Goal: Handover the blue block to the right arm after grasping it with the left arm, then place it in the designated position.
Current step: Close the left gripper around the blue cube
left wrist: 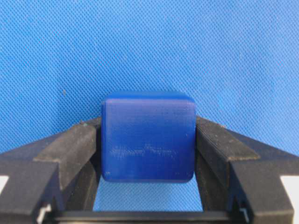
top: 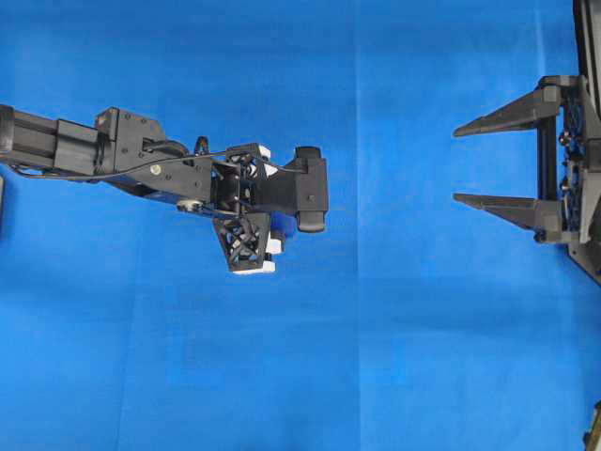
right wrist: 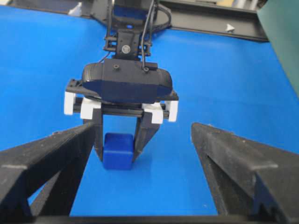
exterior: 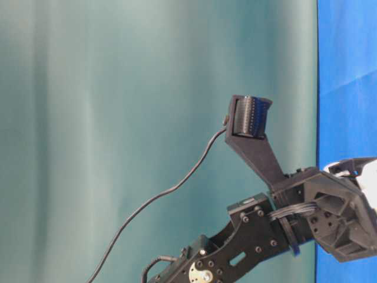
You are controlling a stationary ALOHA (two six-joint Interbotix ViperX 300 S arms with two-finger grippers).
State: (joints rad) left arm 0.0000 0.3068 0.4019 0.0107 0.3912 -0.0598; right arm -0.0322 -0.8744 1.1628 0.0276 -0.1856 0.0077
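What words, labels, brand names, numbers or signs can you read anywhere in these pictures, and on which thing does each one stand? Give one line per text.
Blue block, front face in the left wrist view: one faint embossed row of marks, too shallow and blurred to read.
Left end effector, its wrist camera and the right end effector: no readable text.
Blue cloth: none.

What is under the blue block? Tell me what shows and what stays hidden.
In the right wrist view the blue block sits low on the blue cloth, clamped in the left arm's jaws. Only cloth shows around it. Its underside is covered, so contact with the cloth cannot be confirmed.
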